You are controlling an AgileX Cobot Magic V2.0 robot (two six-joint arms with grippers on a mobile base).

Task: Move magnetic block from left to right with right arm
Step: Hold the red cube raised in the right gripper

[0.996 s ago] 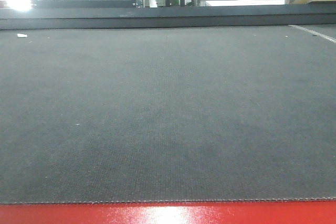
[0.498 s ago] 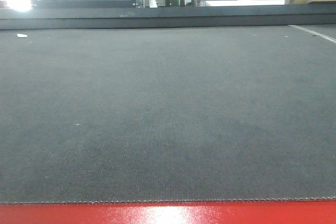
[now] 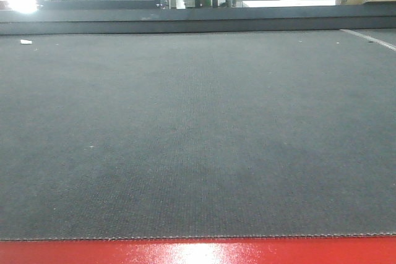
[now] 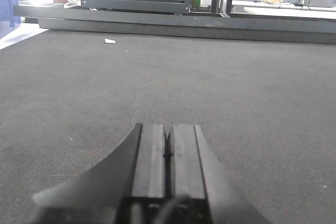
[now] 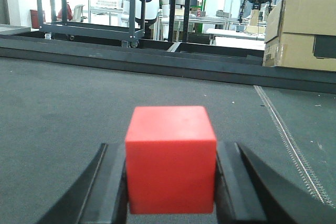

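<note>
Left gripper point(image 4: 168, 132): jaws closed flush against each other, low over the dark mat point(image 4: 236, 93). Right gripper point(image 5: 170, 153): jaws clamped on the magnetic block point(image 5: 170, 169), with one finger against each side face. The cube sits centred between them, its top and front faces exposed (underside hidden, so contact with the mat cannot be told). A cardboard box point(image 5: 299, 32) stands at far right beyond the mat. In the front view, the mat and the red front edge point(image 3: 198, 253) match the frame half a second earlier.
</note>
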